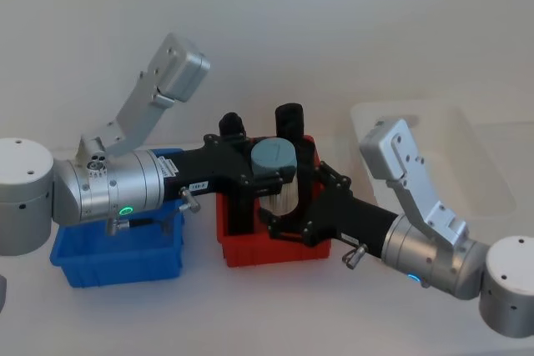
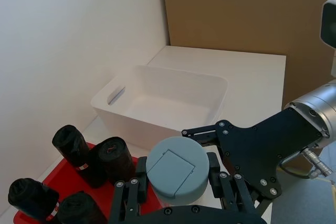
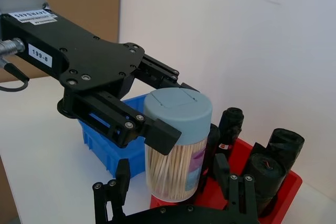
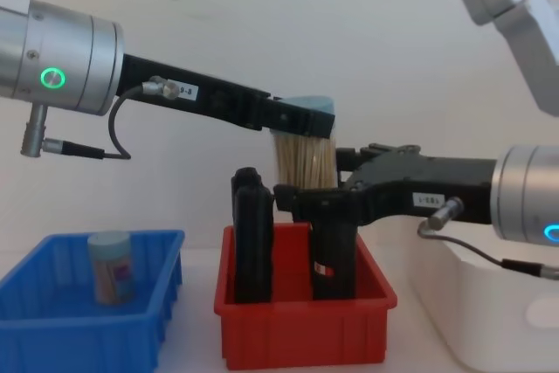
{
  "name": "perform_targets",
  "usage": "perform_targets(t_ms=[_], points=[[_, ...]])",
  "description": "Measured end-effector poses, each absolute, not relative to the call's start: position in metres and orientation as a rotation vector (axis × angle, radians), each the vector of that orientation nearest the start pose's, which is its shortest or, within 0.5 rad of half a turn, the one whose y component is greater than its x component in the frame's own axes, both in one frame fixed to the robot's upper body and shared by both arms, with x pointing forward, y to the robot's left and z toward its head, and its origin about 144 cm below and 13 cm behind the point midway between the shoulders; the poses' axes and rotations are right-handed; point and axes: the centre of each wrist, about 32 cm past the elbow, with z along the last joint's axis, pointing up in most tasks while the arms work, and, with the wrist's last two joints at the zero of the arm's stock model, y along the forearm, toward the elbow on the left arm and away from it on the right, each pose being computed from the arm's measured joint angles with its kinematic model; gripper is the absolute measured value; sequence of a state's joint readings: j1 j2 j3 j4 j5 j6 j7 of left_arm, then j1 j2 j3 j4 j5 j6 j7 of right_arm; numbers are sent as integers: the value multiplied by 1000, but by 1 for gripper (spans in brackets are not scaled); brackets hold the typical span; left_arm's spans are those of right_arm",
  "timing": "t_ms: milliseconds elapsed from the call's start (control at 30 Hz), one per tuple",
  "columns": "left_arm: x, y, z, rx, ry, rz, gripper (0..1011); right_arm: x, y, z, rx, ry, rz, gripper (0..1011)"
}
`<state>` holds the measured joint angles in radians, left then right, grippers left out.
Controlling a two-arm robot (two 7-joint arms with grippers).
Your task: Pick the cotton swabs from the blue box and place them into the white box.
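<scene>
A clear tub of cotton swabs [image 1: 274, 162] with a pale blue-grey cap hangs above the red bin. My left gripper [image 2: 177, 174] is shut on its cap, reaching in from the left. My right gripper [image 3: 172, 179] stands open around the tub's lower body [image 3: 176, 150], fingers on either side with a gap on one side. In the chest view the tub [image 4: 304, 150] sits between the left gripper [image 4: 306, 120] above and the right gripper [image 4: 301, 198] below. Another tub [image 4: 111, 265] stands in the blue box [image 4: 79, 338]. The white box [image 2: 157, 114] lies to the right.
A red bin [image 4: 306, 329] between the blue box [image 1: 117, 264] and the white box [image 1: 476, 143] holds tall black rolls [image 4: 249, 233], right under the held tub. A wall stands close behind the table.
</scene>
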<state>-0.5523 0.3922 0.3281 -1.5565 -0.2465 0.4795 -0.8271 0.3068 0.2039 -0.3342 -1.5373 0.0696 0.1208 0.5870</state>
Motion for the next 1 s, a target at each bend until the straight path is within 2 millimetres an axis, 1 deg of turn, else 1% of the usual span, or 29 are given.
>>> perform_targets(t_ms=[133, 200, 467, 500, 533, 567, 600, 867, 900, 967, 1000], points=[[565, 247, 1327, 279, -61, 544, 671, 530, -181, 1223, -149, -195, -685, 1001], [565, 247, 1327, 279, -61, 544, 671, 532, -180, 1223, -154, -196, -684, 985], [565, 247, 1327, 279, -61, 544, 671, 537, -174, 1223, -173, -207, -669, 790], [565, 247, 1327, 279, -61, 544, 671, 537, -173, 1224, -175, -209, -667, 731], [565, 247, 1327, 279, -61, 544, 671, 538, -173, 1224, -176, -210, -666, 731], [565, 247, 1327, 279, -61, 544, 671, 538, -172, 1224, -176, -211, -667, 682], [565, 247, 1327, 279, -61, 544, 671, 538, -172, 1224, -177, -213, -667, 670], [565, 247, 1327, 279, -60, 543, 673, 539, -169, 1225, -179, -224, -656, 668], [565, 246, 1327, 279, -61, 543, 718, 539, -168, 1225, -179, -224, -652, 668], [565, 246, 1327, 279, -61, 543, 747, 539, -168, 1225, -179, -225, -652, 667], [565, 246, 1327, 279, -61, 543, 811, 539, -168, 1226, -179, -226, -652, 667]])
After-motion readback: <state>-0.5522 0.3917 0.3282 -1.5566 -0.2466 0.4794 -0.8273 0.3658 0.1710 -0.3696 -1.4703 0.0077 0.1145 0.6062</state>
